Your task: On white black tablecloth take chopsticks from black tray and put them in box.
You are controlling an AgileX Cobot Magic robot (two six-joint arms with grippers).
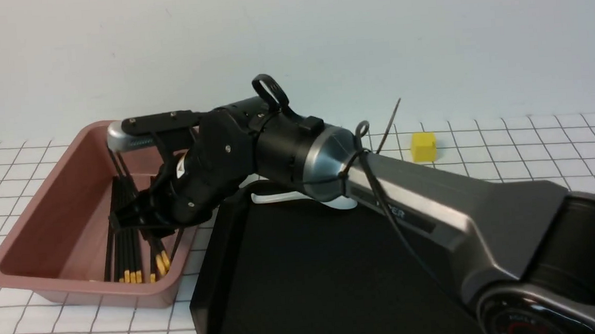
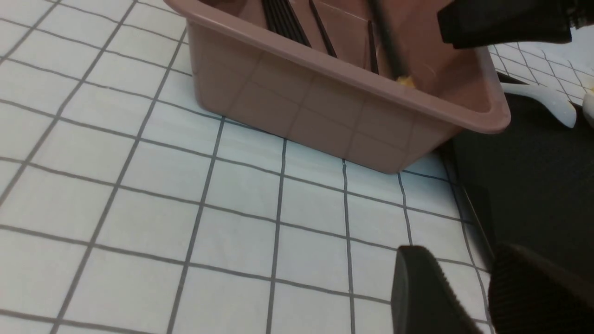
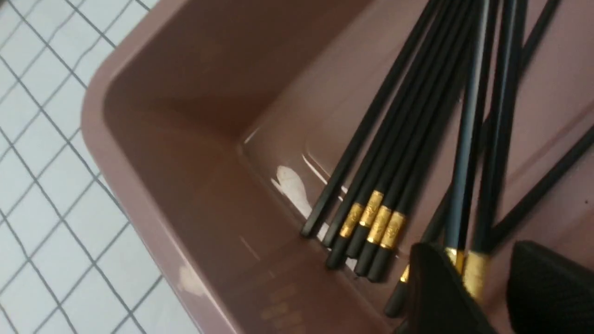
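Several black chopsticks [image 1: 127, 249] with yellow ends lie in the pinkish-brown box [image 1: 86, 296] on the checked tablecloth [image 1: 508, 154]. My right gripper [image 1: 125, 219] reaches down into the box. In the right wrist view it [image 3: 494, 278] is open. Two chopsticks [image 3: 499, 139] run between its fingers, beside one pad and apart from the other. More chopsticks [image 3: 390, 153] lie against the box wall [image 3: 185, 139]. The black tray [image 1: 309, 269] shows no chopsticks. My left gripper [image 2: 468, 278] hangs open and empty over the cloth near the box [image 2: 325, 120] and the tray [image 2: 533, 185].
A white spoon [image 1: 278, 197] lies at the tray's far edge, partly under my right arm; it also shows as the white spoon [image 2: 547, 99] in the left wrist view. A small yellow cube [image 1: 423, 146] sits on the cloth at the back right.
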